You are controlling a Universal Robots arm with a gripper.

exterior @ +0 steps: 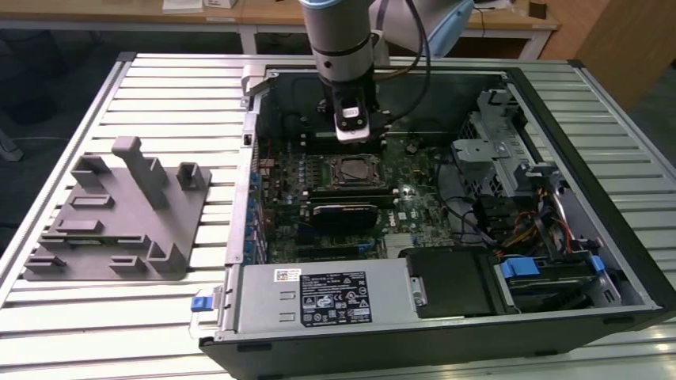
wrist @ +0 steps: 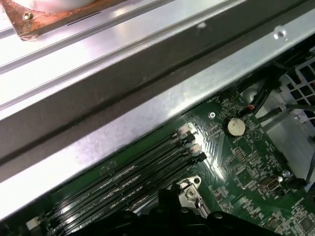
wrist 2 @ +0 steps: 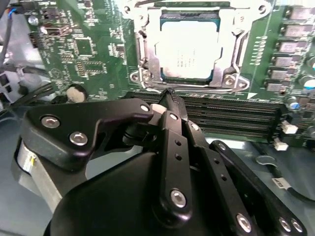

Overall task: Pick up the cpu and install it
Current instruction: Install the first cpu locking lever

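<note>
I am hovering my hand (wrist 2: 167, 96), clenched on nothing, over the memory slots (wrist 2: 236, 115) just beside the socket (wrist 2: 141, 59). The cpu (wrist 2: 189, 49) is lying inside it, probably seated flat. Placing looks done; any further move is calling for a straight lift clear.

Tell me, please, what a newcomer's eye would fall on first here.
The open computer case sits on the slatted table, and the arm's gripper hangs over its green motherboard. In the second wrist view the silvery cpu lies in its socket, just beyond the gripper.
</note>
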